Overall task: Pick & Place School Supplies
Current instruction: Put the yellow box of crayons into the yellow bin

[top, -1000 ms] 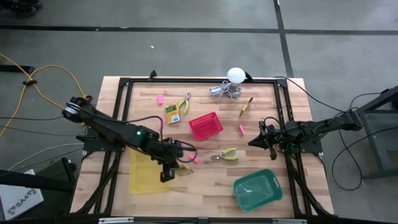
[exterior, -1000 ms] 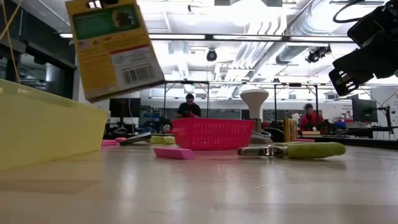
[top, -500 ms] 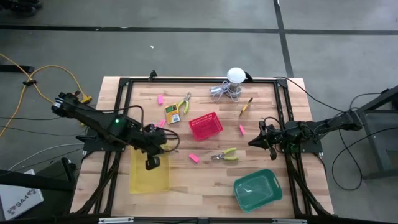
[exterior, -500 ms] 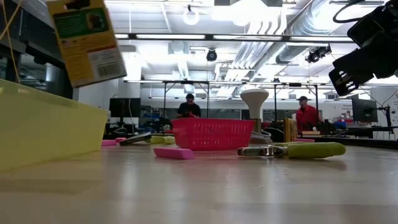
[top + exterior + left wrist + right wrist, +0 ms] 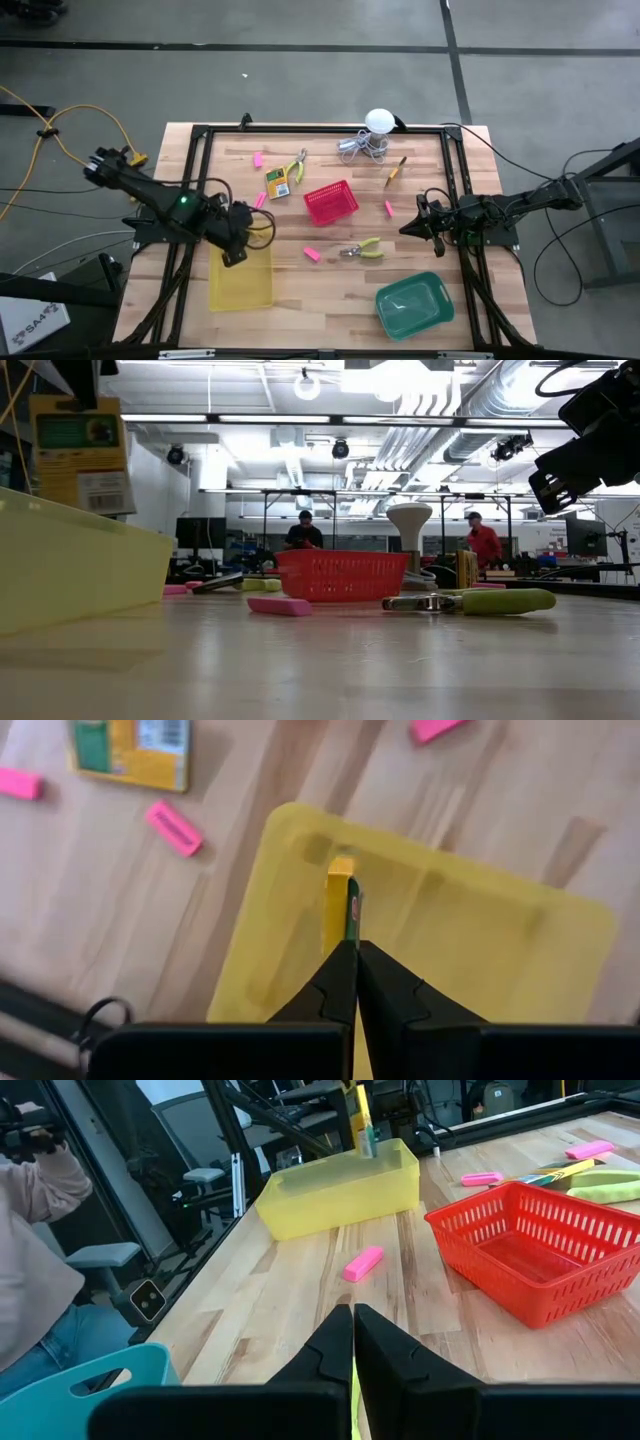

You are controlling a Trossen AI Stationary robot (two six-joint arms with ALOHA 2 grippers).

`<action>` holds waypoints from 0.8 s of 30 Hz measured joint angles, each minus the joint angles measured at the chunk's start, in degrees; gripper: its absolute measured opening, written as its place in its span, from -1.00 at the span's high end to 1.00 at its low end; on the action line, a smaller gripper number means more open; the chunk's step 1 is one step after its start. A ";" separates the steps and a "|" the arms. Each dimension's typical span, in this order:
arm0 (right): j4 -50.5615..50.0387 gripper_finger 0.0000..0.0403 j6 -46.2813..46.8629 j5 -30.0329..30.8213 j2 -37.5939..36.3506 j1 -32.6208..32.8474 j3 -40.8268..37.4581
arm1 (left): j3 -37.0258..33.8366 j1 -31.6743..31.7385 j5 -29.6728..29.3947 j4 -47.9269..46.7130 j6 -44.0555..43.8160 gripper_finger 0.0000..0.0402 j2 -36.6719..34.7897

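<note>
Crayon box (image 5: 341, 905) hangs edge-on over the yellow tray (image 5: 480, 950), pinched tight by the left gripper (image 5: 352, 948), so its front is hidden. Far right, the right gripper (image 5: 353, 1320) waits with fingers closed, holding nothing.

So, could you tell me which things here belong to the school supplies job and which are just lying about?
Job:
- crayon box held by the left gripper
- second crayon box
- pink erasers

Lying about, or only containers:
- pliers
- white ball with wire
- yellow tray
- red basket
- green tray
</note>
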 joint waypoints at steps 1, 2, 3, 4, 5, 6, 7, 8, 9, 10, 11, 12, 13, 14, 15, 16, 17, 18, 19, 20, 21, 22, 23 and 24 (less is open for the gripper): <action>0.00 0.99 0.00 0.00 0.00 0.00 0.00 | 0.00 -0.73 -0.45 -0.42 -0.76 1.00 0.51; 0.00 0.99 0.00 0.00 0.00 -0.02 0.02 | -0.02 -1.40 -0.85 -0.66 -1.35 1.00 1.02; 0.00 0.99 0.00 0.00 0.00 0.00 0.02 | -0.02 -2.05 -1.11 -0.90 -1.80 1.00 1.62; 0.00 0.99 0.00 0.00 0.00 -0.01 0.01 | -0.02 -2.65 -1.36 -1.04 -2.24 1.00 2.20; 0.00 0.99 0.00 0.00 0.00 -0.02 0.00 | -0.02 -3.29 -1.56 -1.16 -2.64 1.00 2.79; 0.00 0.99 0.00 0.00 0.00 -0.02 0.01 | -0.02 -3.88 -1.67 -1.26 -2.80 1.00 3.48; 0.00 0.99 0.00 0.00 0.00 -0.01 0.01 | -0.04 -4.30 -1.69 -1.32 -2.84 1.00 4.13; 0.00 0.99 0.00 0.00 0.00 -0.01 0.01 | -0.04 -4.73 -1.69 -1.32 -2.90 1.00 4.85; 0.00 0.99 0.00 0.00 0.00 -0.01 0.01 | -0.04 -5.13 -1.71 -1.31 -2.90 1.00 5.50; 0.00 0.99 0.00 0.00 0.00 0.00 0.00 | -0.04 -5.46 -1.75 -1.33 -2.77 1.00 6.19; 0.00 0.99 0.00 0.00 0.00 -0.01 0.02 | -0.04 -5.71 -1.82 -1.39 -2.54 1.00 6.94; 0.00 0.99 0.00 0.00 0.00 -0.02 0.02 | -0.07 -5.92 -1.96 -1.44 -2.13 1.00 7.61; 0.00 0.99 -0.02 0.00 0.00 -0.02 0.00 | -0.07 -6.08 -1.97 -1.45 -1.41 1.00 8.31; 0.00 0.99 0.00 0.00 0.00 -0.01 0.02 | -0.07 -6.15 -2.04 -1.44 -0.83 1.00 9.09; 0.00 0.99 0.00 0.00 0.00 -0.01 0.02 | -0.11 -6.15 -2.11 -1.45 0.07 1.00 9.85; 0.00 0.99 0.00 0.00 0.00 -0.01 0.02 | -0.13 -6.15 -2.23 -1.48 0.86 1.00 10.66; 0.00 0.99 0.00 0.00 0.00 -0.02 0.00 | -0.17 -6.15 -2.46 -1.49 1.62 1.00 11.37; 0.00 0.99 0.00 0.00 0.00 -0.02 0.02 | -0.28 -6.15 -2.90 -1.63 2.35 1.00 11.97; 0.00 0.99 0.00 0.00 0.00 -0.02 0.02 | -0.54 -6.19 -3.40 -1.74 3.25 1.00 12.50; 0.00 0.99 0.00 0.00 0.00 -0.02 0.00 | -0.88 -6.20 -3.77 -1.92 3.98 1.00 12.88; 0.00 0.99 0.00 0.00 0.00 0.00 0.01 | -1.39 -6.20 -4.20 -1.94 4.60 1.00 13.19; 0.00 0.99 0.00 0.00 0.00 -0.01 0.00 | -1.94 -6.20 -4.97 -1.87 5.20 1.00 13.44; 0.00 0.99 0.00 0.00 0.00 -0.01 0.02 | -2.75 -6.20 -5.84 -1.72 5.57 1.00 13.48; 0.00 0.99 0.00 0.00 0.00 0.00 0.02 | -3.68 -6.20 -6.51 -1.60 5.72 1.00 13.48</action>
